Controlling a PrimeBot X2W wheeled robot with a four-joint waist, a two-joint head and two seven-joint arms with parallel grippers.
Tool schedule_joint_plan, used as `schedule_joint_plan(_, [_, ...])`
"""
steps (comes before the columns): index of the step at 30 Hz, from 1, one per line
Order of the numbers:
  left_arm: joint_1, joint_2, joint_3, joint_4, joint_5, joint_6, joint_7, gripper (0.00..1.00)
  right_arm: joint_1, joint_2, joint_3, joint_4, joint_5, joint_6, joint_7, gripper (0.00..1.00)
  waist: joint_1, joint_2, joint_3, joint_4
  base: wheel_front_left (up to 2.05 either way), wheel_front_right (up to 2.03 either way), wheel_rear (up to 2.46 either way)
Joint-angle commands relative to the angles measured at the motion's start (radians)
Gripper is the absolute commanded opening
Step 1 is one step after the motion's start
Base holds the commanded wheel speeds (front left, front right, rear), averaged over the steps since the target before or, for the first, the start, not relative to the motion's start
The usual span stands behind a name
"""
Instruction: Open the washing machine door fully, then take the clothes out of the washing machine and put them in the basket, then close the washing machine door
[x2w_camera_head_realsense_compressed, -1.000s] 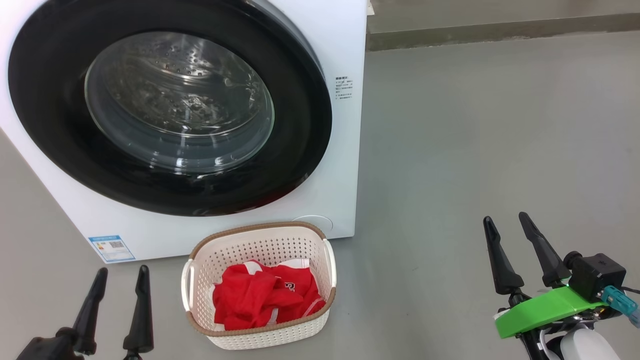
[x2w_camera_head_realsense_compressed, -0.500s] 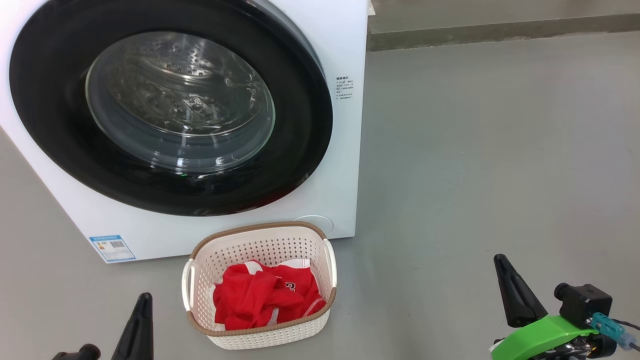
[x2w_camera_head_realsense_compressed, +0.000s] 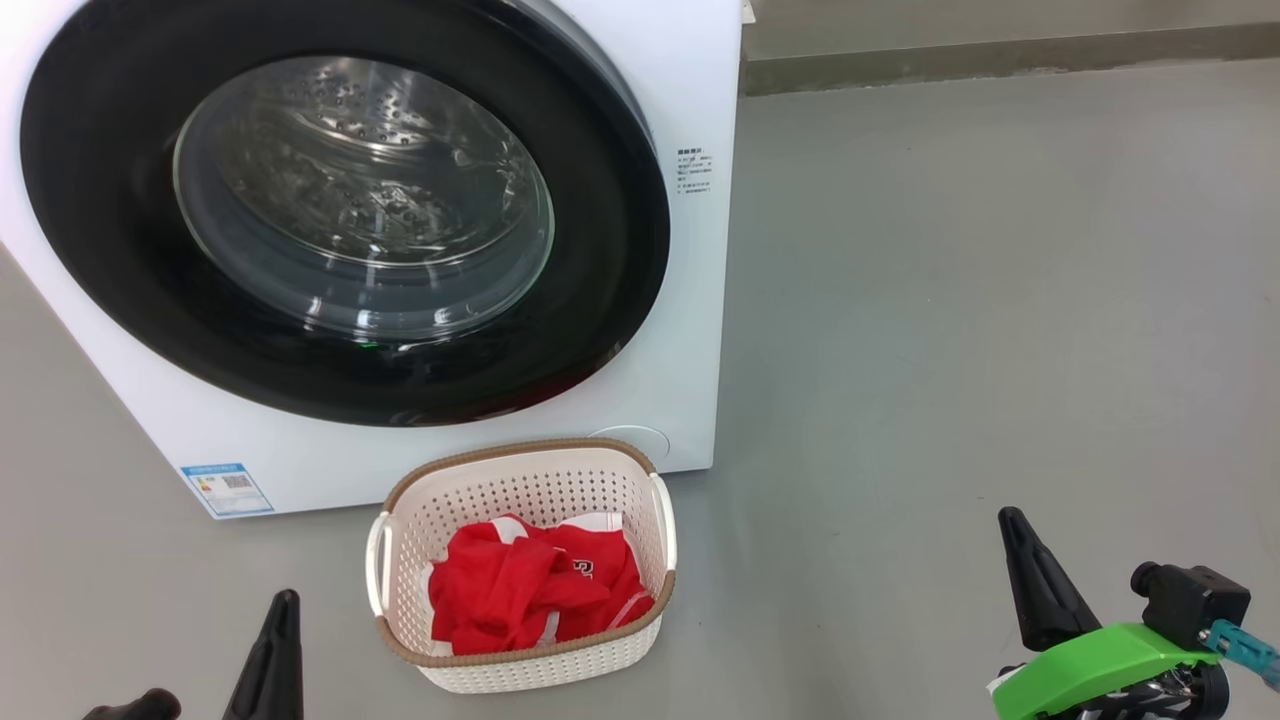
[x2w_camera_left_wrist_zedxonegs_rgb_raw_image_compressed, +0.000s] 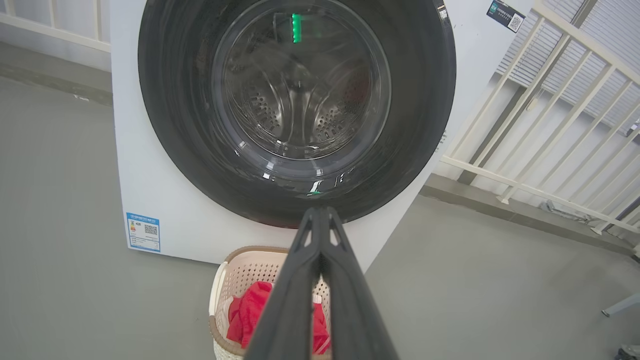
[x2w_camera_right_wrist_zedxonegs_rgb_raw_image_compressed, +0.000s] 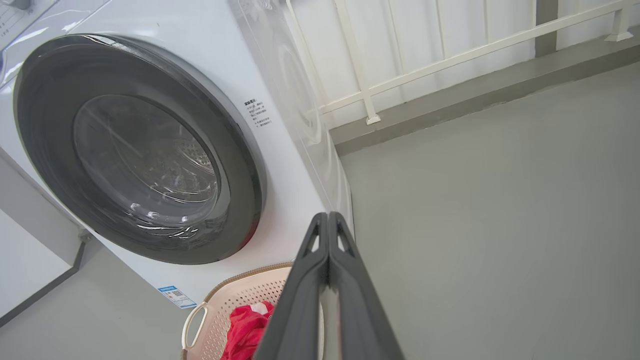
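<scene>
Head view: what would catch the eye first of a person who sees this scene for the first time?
The large round washing machine door, with its glossy black rim and clear glass, stands closed on the white washing machine at the upper left. Next comes the bright red of the clothes, which lie in the cream basket on the grey floor, just in front of the machine.

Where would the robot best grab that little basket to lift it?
Probably take the basket by a side handle: a slim white loop standing off the wall, with a gap behind it. Come down from above at that side, as the basket stands upright and open-topped, with the red clothes in its middle.
</scene>
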Motion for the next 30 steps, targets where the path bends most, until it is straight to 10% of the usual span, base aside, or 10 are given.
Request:
schedule_joint_plan(1, [-0.036,0.008,0.013,-0.021,-0.021,-0.001,0.004,0.0,-0.04,-0.009,-0.01,-0.031,0.02,0.0,0.006,0.0,-0.0001,0.0,0.0,0.0,0.0,0.0,0.0])
schedule_joint_plan(30, [-0.068,-0.001,0.022,-0.002,-0.324,-0.003,0.087,0.0,-0.049,-0.003,-0.041,-0.053,0.306,0.0,0.091,0.0,-0.0001,0.0,0.012,0.012,0.0,0.0,0.0])
